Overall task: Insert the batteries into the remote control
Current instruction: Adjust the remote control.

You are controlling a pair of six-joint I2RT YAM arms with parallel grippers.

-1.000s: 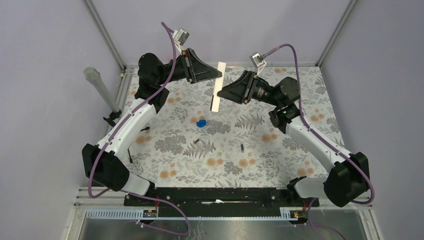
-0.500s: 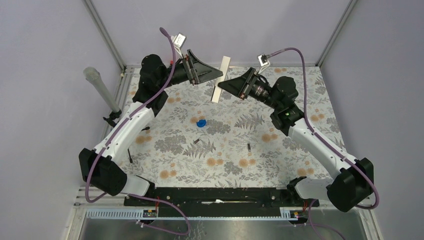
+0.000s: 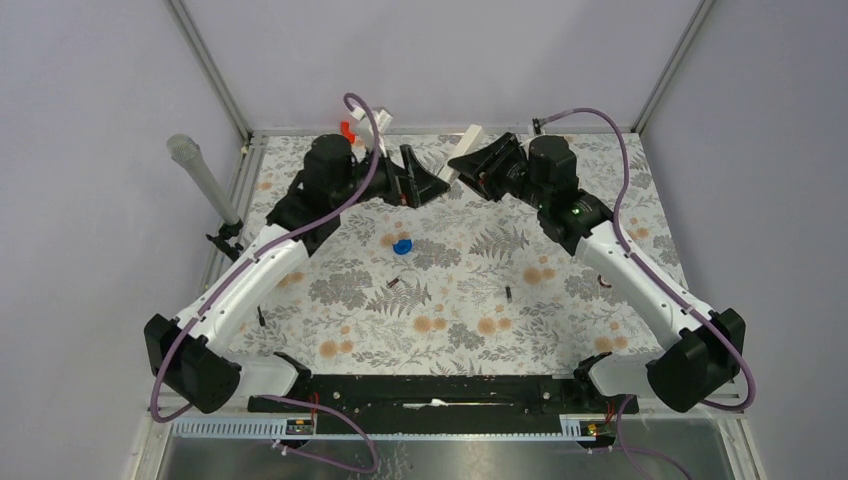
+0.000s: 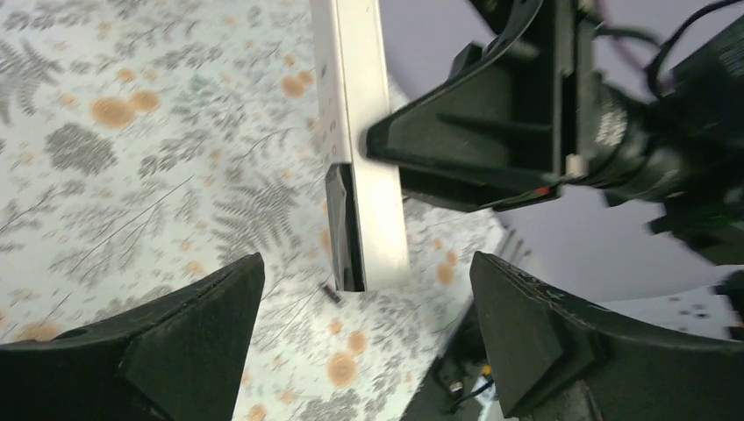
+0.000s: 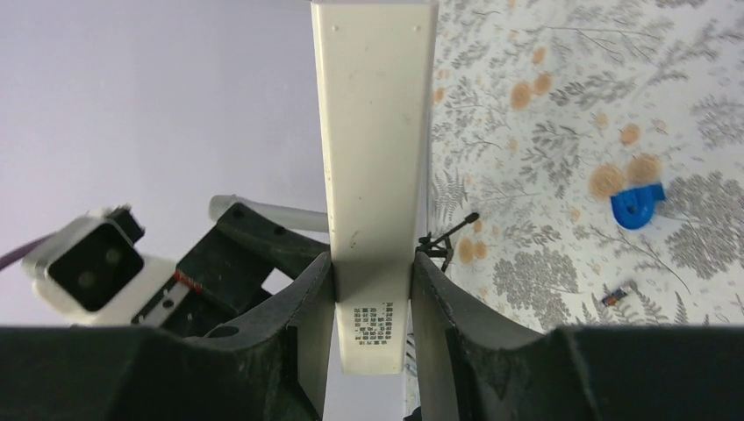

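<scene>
My right gripper (image 3: 468, 167) is shut on the remote control (image 3: 466, 144), a slim white bar held above the back of the table. From the right wrist, the remote control (image 5: 373, 132) stands between the fingers, with the gripper (image 5: 372, 298) clamped on its printed end. My left gripper (image 3: 436, 181) is open just left of it, touching nothing. In the left wrist view the remote control (image 4: 367, 132) shows a dark recess (image 4: 345, 226) at its free end, beyond my open left gripper (image 4: 368, 338). Two batteries (image 3: 396, 282) (image 3: 508, 293) lie on the floral table.
A blue blob (image 3: 401, 245) lies on the mat left of centre, also seen as the blue blob (image 5: 637, 205). A grey cylinder (image 3: 200, 175) leans at the left edge. A small dark rod (image 3: 260, 315) lies by the left arm. Grey walls and frame posts enclose the table.
The left gripper opened, let go of the remote and dropped lower. The right gripper closed on the remote and swung it toward the back wall.
</scene>
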